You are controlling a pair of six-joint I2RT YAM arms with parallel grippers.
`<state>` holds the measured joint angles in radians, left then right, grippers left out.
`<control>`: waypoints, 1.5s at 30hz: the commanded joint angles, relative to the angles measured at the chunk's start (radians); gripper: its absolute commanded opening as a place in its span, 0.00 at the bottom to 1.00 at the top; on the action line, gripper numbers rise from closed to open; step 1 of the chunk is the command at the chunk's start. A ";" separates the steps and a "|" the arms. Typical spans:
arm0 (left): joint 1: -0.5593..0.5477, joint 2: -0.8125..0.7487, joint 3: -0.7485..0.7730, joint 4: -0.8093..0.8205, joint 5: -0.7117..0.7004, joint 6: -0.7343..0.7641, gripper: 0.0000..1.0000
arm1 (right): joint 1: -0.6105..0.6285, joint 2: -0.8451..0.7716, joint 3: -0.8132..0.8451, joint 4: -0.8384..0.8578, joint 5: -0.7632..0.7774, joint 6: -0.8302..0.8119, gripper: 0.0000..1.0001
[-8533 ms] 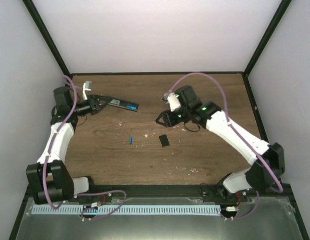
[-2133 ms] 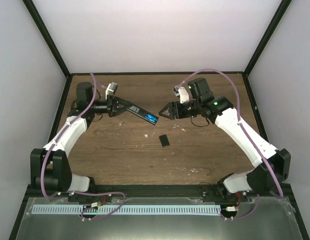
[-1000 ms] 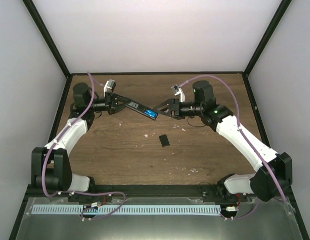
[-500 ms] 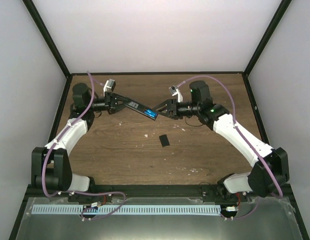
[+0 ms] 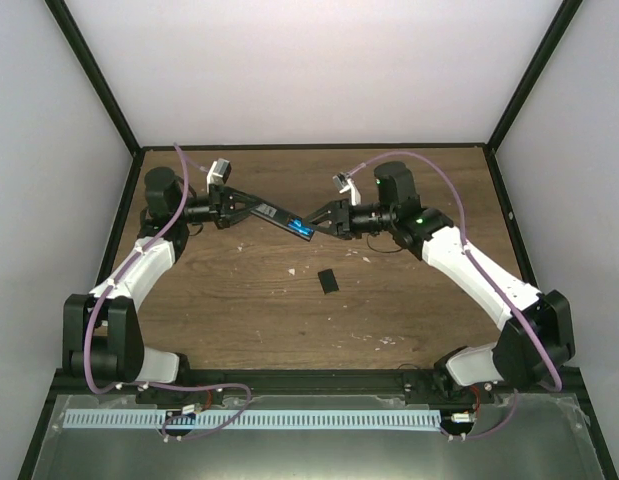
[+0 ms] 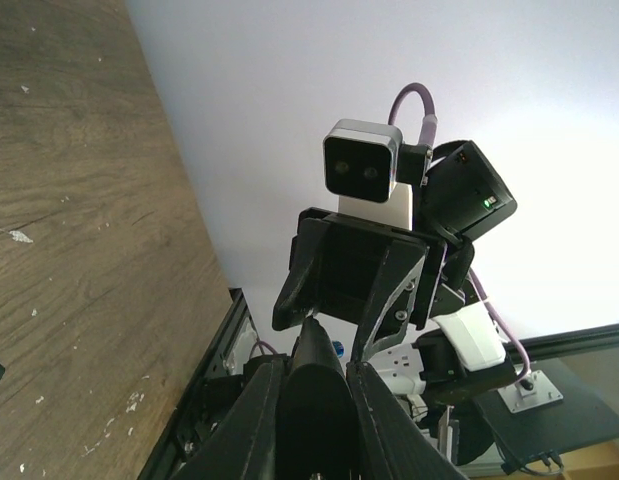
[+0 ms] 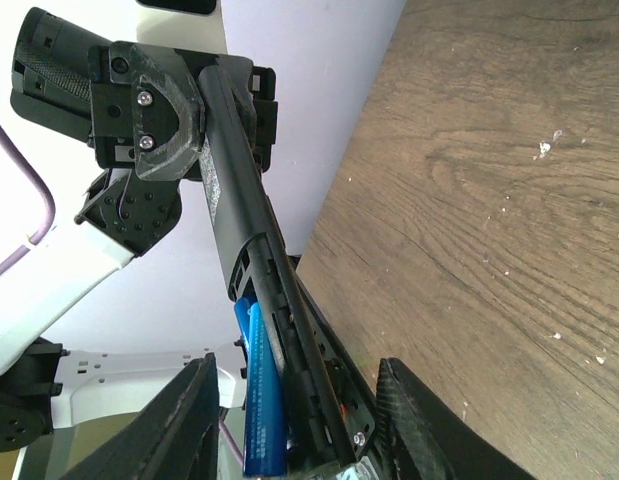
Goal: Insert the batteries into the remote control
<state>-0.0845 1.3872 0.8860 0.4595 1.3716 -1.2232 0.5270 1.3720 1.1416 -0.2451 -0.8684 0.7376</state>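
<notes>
Between right tool (image 7: 299, 430) fingers (image 7: 194, 420): remote control (image 7: 234, 200) slot end, batteries (image 7: 261, 410).

- The slim black rectangular remote control (image 6: 317, 400) is running off the left wrist view's bottom edge, hiding its own battery slot.
- The thin blue cylindrical batteries (image 7: 259, 400) are getting cropped by the right wrist view's bottom edge; their number is unclear.
- From above, the right gripper (image 5: 315, 219) is overlapping the remote control's tip, masking any contact.
</notes>
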 commanded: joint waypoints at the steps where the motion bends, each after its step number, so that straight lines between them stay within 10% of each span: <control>1: 0.003 -0.018 -0.005 0.029 0.015 0.003 0.00 | 0.013 0.007 0.003 0.016 -0.020 -0.008 0.35; 31: 0.003 -0.009 -0.013 0.029 0.005 0.020 0.00 | 0.038 0.043 0.039 0.032 -0.002 -0.005 0.24; 45: 0.003 -0.007 -0.015 0.022 -0.001 0.026 0.00 | 0.038 -0.016 0.066 0.017 0.018 0.001 0.46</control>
<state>-0.0845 1.3872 0.8803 0.4694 1.3705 -1.2110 0.5591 1.4010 1.1515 -0.2241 -0.8639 0.7437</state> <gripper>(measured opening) 0.155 0.448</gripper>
